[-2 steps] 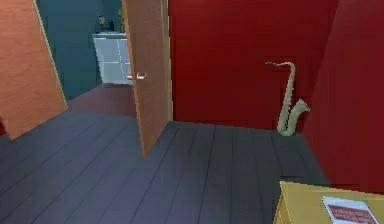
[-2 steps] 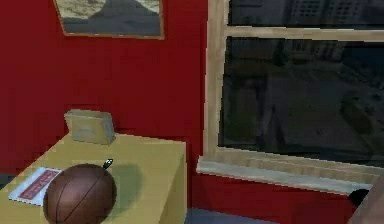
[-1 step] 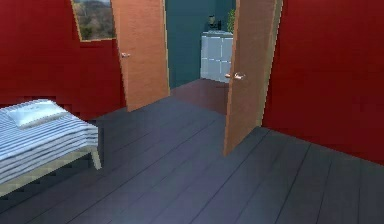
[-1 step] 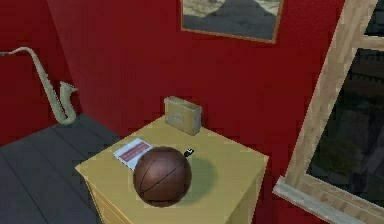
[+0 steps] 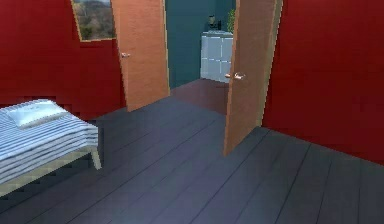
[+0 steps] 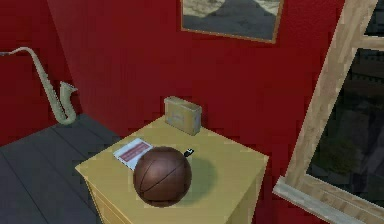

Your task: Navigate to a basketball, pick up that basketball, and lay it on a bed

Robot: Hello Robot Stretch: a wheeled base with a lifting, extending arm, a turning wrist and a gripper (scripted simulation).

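Basketball (image 6: 163, 176) sits on a wooden table (image 6: 235, 165) in the arm side view, toward the table's near edge, left of its middle. It is orange-brown with dark seams and rests on the top.

Also on that table:
- a tan box (image 6: 183, 114) at the far edge, against the red wall (image 6: 120, 50), well apart from the basketball
- a flat red-and-white card (image 6: 132, 152) just left of the basketball and up from it, lying flat; can't tell if they touch
- a small dark bit (image 6: 188, 152) at the basketball's upper right, too small to identify

A saxophone (image 6: 55, 88) leans upright in the corner at this view's left, standing off the table. A painting (image 6: 230, 17) hangs on the wall above the box. A window (image 6: 360, 110) with a light wood frame is at the right.

Gripper state: cannot tell from these pictures.

In the forward view the bed (image 5: 45, 140) is at lower left, with a striped cover and a white pillow (image 5: 35, 112) on top. The floor (image 5: 200, 170) is dark plank. Straight ahead is a doorway with two orange doors, the left door (image 5: 142, 50) and the right door (image 5: 248, 70), both swung open. A white cabinet (image 5: 216, 55) stands beyond them in a teal room. A landscape print (image 5: 93, 18) hangs at upper left, above the bed side.
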